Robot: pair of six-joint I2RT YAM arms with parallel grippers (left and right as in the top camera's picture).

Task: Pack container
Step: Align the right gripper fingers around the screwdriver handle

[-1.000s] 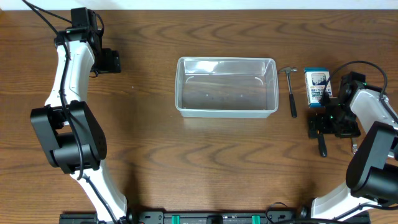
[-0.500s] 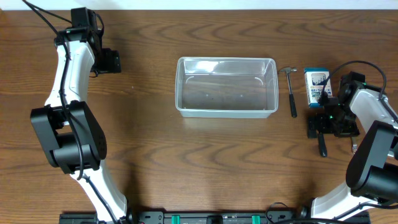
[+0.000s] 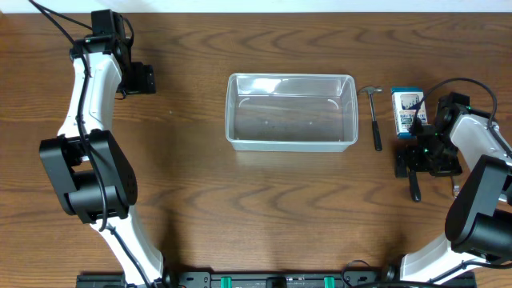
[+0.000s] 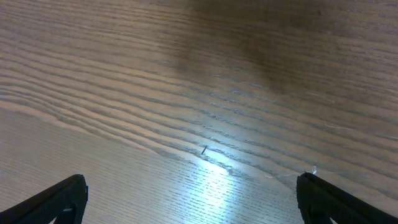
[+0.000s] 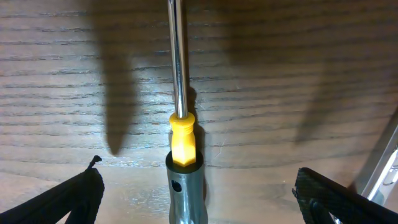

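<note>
Two robot arms at a wooden desk [image 3: 240, 208], with an empty clear container [image 3: 290, 112] at its middle.

The container sits upright, with nothing inside. Just right of it lie a hammer [image 3: 376, 120] and a small box [image 3: 406, 110]. The right hand [image 5: 198, 193] hangs over a screwdriver [image 5: 183, 140] near the right edge, jaws spread wide on either side of it and not gripping. The left hand [image 4: 189, 193] is also wide open, over bare wood far to the left and well apart from the container. The container looks light, thin-walled and smooth, so it would probably slide if nudged and flex if squeezed. The rim or a short end wall looks like the safest place to hold it. The screwdriver looks rigid and is probably best pinched across its handle.
</note>
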